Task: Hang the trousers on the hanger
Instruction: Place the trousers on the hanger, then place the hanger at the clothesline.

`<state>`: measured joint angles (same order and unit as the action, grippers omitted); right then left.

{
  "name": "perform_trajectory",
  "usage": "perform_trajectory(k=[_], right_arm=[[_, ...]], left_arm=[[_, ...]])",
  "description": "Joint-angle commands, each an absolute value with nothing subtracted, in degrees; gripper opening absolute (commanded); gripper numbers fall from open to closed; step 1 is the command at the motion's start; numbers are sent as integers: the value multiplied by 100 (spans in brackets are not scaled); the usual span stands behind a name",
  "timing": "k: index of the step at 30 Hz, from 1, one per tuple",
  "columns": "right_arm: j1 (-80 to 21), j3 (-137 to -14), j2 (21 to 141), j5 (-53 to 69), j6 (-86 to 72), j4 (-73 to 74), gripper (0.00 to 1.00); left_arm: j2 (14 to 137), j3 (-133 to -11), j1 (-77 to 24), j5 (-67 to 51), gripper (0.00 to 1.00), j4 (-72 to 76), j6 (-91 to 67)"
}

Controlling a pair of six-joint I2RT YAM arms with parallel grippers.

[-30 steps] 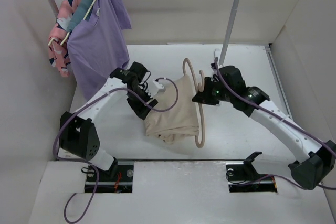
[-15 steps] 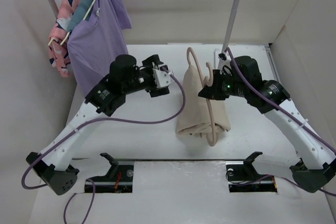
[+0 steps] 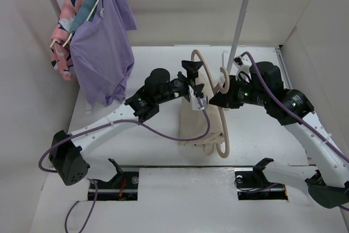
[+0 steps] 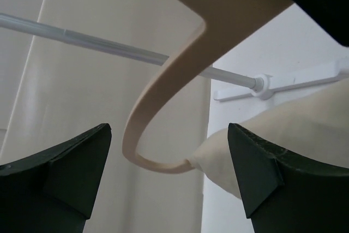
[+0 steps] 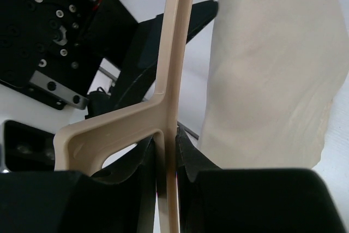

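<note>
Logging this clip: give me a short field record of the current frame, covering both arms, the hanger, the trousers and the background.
right gripper: shut on the hanger, gripping it near the hook
left gripper: open, jaws either side of the hanger's curved end, gripping nothing
trousers: draped on the hanger, hanging folded below it
background: purple shirt and pink patterned garment hanging on the rack, rear left
task state: trousers appear to be on the hanger
</note>
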<state>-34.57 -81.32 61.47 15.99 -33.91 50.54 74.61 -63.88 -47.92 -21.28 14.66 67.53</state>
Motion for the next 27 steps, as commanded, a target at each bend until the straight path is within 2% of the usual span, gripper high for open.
perform_trajectory(k=[1,5,7,8,9,13,14,16,17,18,21,27], right_arm=[[-3498,-8191,5968,1802,-3463,4518,0],[-3551,-8191,5968,1802,-3516,4465,0],[-3604,-8191,5968,1802,-3516,4465,0],[-3604,-8122,5968,1802,-3516,4465,0],[-3604,-8121,5968,1802,-3516,4465,0],[-3656,-7998,5915,1863,-3516,4351,0],[-3708,-7998,5915,1863,-3516,4351,0],[-3709,-7998,5915,1863,-3516,4351,0],[-3709,-7998,5915,1863,-3516,4411,0],[-3709,-7937,5863,1863,-3516,4464,0],[-3709,-7858,5801,1750,-3454,4597,0],[-3709,-7471,5239,1197,-3507,4833,0]], left_arm=[[7515,-6794,-4939,-2074,86,2101,7198],[7646,-6583,-4992,-2021,86,2767,7198],[7726,-6661,-4992,-2021,83,2769,7198],[7795,-6662,-4992,-2021,77,2769,7120],[7848,-6723,-4992,-2021,77,2769,7119],[7972,-6724,-4992,-2136,56,2707,7391],[8120,-6724,-4992,-2136,46,2707,7392],[8226,-6785,-4992,-2136,37,2619,7453],[8227,-6785,-4992,-2136,30,2619,7453],[8296,-6785,-4992,-2136,15,2619,7453],[8350,-6785,-4992,-2206,0,2925,7453],[8350,-6970,-5045,-2057,0,2988,7066]])
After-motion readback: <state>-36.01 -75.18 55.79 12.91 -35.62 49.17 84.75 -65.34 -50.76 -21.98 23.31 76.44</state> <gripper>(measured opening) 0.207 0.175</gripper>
